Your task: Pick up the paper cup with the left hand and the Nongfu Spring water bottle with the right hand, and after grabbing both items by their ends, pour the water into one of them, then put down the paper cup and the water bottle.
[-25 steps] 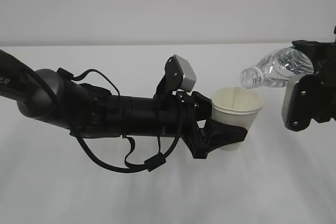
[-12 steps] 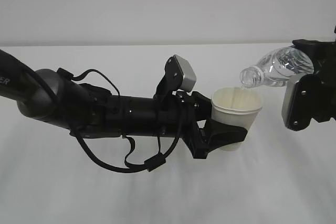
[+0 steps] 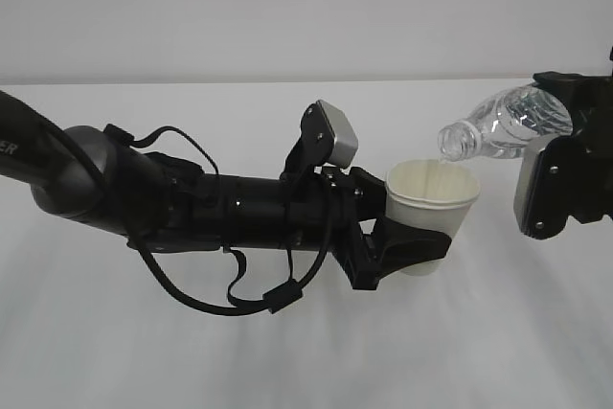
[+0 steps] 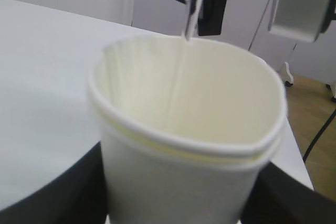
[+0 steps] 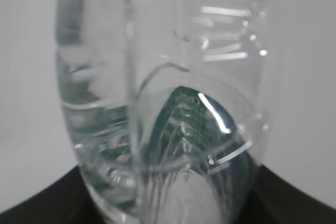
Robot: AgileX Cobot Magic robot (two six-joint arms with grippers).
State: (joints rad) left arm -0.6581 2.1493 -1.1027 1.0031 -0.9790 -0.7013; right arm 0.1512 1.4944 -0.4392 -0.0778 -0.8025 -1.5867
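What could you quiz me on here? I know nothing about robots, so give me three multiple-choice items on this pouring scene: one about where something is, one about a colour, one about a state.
1. Where is the mouth of the water bottle?
A. Just above the rim of the paper cup
B. Down inside the cup
C. Lying on the table

2. What colour is the paper cup?
A. Red
B. Cream-white
C. Blue

3. What is the water doing?
A. Staying in an upright bottle
B. Running in a thin stream into the cup
C. Spilling onto the table

Answers:
1 A, the tilted bottle's mouth sits over the rim in the exterior view.
2 B, both views show a pale cream cup.
3 B, the left wrist view shows a thin stream falling into the cup.
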